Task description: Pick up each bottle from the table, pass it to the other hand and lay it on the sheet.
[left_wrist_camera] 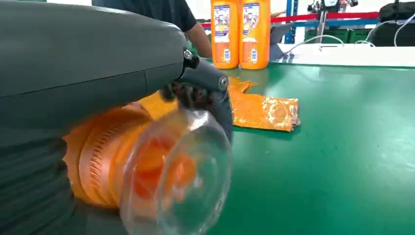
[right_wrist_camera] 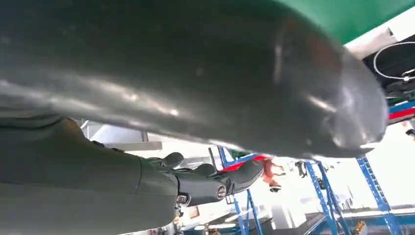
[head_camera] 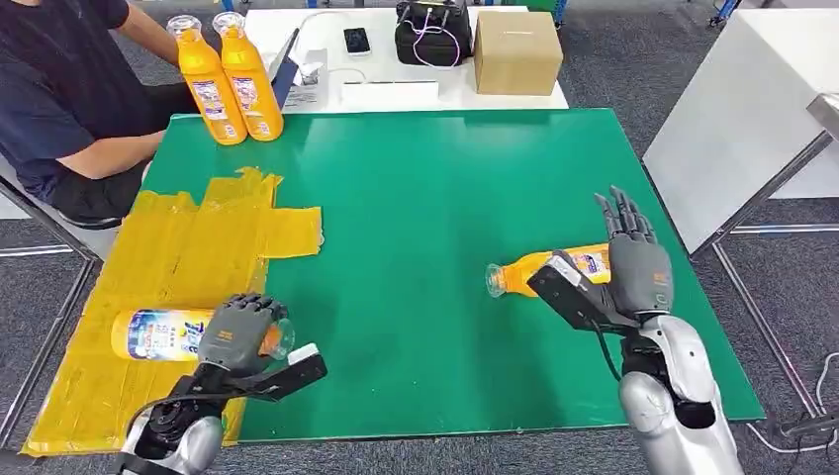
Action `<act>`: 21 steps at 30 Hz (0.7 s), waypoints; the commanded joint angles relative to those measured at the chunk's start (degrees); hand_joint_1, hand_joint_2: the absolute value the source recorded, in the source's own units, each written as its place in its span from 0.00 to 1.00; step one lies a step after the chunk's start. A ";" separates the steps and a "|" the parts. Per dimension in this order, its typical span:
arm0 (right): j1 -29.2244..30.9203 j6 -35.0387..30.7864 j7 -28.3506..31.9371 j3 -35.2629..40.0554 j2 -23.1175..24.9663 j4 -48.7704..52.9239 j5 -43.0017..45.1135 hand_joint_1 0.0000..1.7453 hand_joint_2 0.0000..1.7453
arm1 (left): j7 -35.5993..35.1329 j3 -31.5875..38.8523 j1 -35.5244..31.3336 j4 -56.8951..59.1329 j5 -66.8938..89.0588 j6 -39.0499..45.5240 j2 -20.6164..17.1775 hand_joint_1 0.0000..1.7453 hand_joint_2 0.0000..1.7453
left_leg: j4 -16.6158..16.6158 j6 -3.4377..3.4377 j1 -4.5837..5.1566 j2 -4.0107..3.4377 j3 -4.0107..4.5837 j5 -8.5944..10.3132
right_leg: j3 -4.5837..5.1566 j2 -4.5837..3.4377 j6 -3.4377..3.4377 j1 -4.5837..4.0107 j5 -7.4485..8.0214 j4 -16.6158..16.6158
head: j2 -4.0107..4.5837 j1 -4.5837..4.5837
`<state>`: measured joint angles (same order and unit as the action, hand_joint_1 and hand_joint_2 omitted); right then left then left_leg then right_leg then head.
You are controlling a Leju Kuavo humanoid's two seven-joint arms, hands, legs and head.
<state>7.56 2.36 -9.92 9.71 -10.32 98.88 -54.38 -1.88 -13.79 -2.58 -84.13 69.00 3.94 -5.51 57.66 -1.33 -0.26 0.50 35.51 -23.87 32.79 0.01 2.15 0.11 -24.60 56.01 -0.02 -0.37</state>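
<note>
An orange bottle (head_camera: 158,334) with a clear cap lies on the yellow sheet (head_camera: 178,247) at the front left. My left hand (head_camera: 242,332) grips it near the cap end, fingers curled over it. In the left wrist view the cap (left_wrist_camera: 171,176) sits under my curled left hand (left_wrist_camera: 98,63). A second orange bottle (head_camera: 534,269) lies on the green mat (head_camera: 425,198) at the right, cap pointing left. My right hand (head_camera: 635,262) is held high above its far end, fingers straight and spread, holding nothing. Two more bottles (head_camera: 208,79) (head_camera: 250,74) stand upright at the mat's back left corner.
A person in a dark shirt (head_camera: 59,79) sits at the back left, close to the upright bottles. Behind the mat a white table holds a cardboard box (head_camera: 516,51), a black bag (head_camera: 433,32) and a phone (head_camera: 356,40). A white table (head_camera: 742,109) stands to the right.
</note>
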 commanded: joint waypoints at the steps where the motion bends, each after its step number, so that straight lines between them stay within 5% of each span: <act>1: 8.04 0.66 -3.15 8.68 6.86 -9.93 -3.61 0.00 0.00 | 1.56 2.60 0.78 5.53 -3.42 2.22 -3.87 0.00 1.00 | -0.12 0.12 -0.02 -0.62 -0.53 -0.15 | -0.34 -0.57 -0.09 -0.03 0.01 -0.10 | 0.00 0.00; 16: 8.10 -0.74 -4.71 9.92 6.49 -9.94 -3.64 0.00 0.00 | 2.98 3.58 0.45 5.90 -2.06 2.29 -3.65 0.00 1.00 | -0.04 0.12 -0.02 -0.10 -0.27 -0.02 | -0.20 -0.10 -0.04 -0.02 -0.06 0.07 | 0.00 0.00; 21: -1.03 -1.59 -2.61 0.77 -1.69 -1.43 0.57 0.00 0.00 | 0.05 -1.85 -1.78 0.11 0.40 0.73 1.80 0.00 1.00 | 0.00 0.10 -0.04 0.46 -0.24 -0.01 | -0.38 0.47 -0.01 -0.06 -0.20 0.02 | 0.00 -0.02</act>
<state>13.51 1.75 -14.34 18.84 -3.85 92.15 -57.88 1.03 -10.73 -0.94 -81.44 67.28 6.45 -8.98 57.67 -1.25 -0.26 0.56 35.49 -23.80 32.91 0.04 2.12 0.11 -24.61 56.12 -0.02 -0.39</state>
